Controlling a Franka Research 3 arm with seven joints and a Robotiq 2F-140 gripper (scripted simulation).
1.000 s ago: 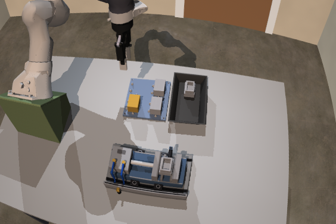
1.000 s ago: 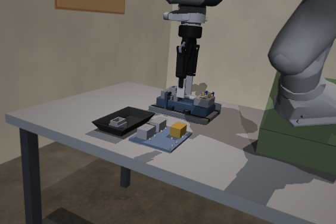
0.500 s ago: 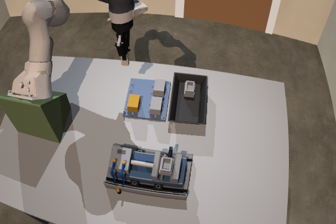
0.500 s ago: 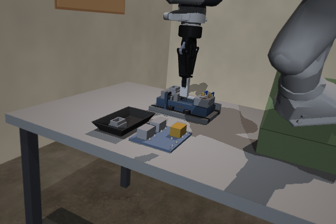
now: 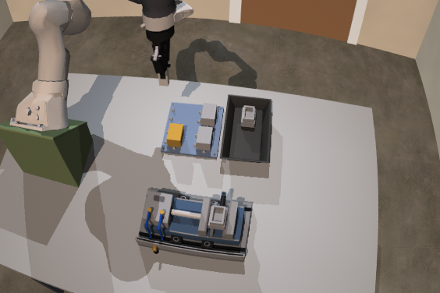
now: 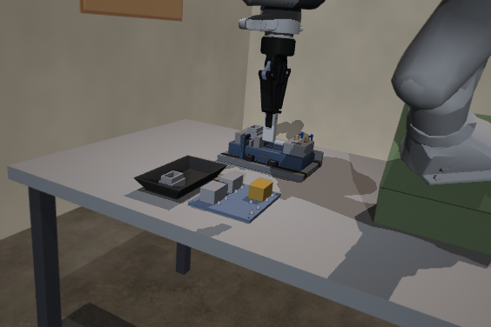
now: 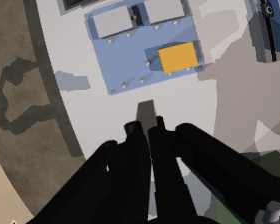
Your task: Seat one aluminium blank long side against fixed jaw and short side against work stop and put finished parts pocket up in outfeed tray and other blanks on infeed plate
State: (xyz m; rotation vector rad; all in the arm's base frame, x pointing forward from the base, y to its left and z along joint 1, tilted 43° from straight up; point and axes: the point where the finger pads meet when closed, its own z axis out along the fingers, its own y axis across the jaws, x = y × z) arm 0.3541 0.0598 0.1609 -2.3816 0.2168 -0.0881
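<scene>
Counting two aluminium blanks [image 5: 208,114], one brass blank [image 5: 175,135], two finished parts [image 5: 248,116].

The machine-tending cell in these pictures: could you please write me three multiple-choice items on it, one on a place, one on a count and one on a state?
1. Where is the pocketed grey finished part that is not in the black outfeed tray?
A. in the blue vise
B. on the blue infeed plate
C. on the floor

2. How many blanks lie on the infeed plate?
A. one
B. three
C. five

3. How is the black claw?
A. wide open
B. shut on a blank
C. shut, holding nothing

Key: 1 A, it sits in the vise's opening; 2 B, two grey aluminium blocks and one yellow brass block; 3 C, its fingers meet in the air.
</scene>
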